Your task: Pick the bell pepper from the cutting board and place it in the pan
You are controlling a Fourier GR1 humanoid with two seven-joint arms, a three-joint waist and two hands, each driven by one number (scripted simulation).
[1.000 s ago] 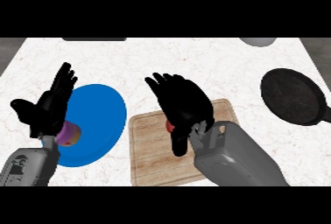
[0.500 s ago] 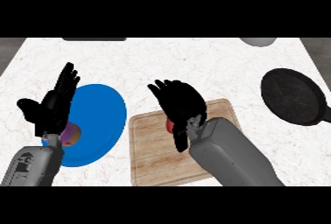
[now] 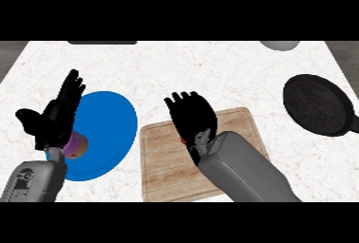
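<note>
Bell pepper [image 3: 184, 141]: only a red sliver shows, under the left edge of the right robot hand [image 3: 193, 118]. It sits on the cutting board [image 3: 165, 166], toward 11 o'clock from the board's centre. Most of it is hidden by palm and wrist.

Right robot hand: over the pepper, fingers [image 3: 200, 102] spread and pointing to 12 o'clock, a little bent but not curled round anything. It holds nothing. Whether the palm touches the pepper cannot be told.

Pan [image 3: 319, 107]: at 2 o'clock from the board, well apart from it, across bare surface [image 3: 231, 71].

Risks, as judged:
- The pepper lies off to 7 o'clock of the palm, not centred. A closure from here could catch only its edge and squeeze it out sideways, toward 9 o'clock.
- A round pepper may roll on the flat board if pressed from above before the thumb gets behind it.
- A partial hold could slip on the long carry to 2 o'clock, short of the pan's rim.

Blue plate [image 3: 112, 118]: at 9 o'clock, just beside the board, with a purple item [image 3: 77, 144] on it. A pepper knocked that way could land there.

Left robot hand [image 3: 52, 121]: open, resting over the plate's 9 o'clock rim.
</note>
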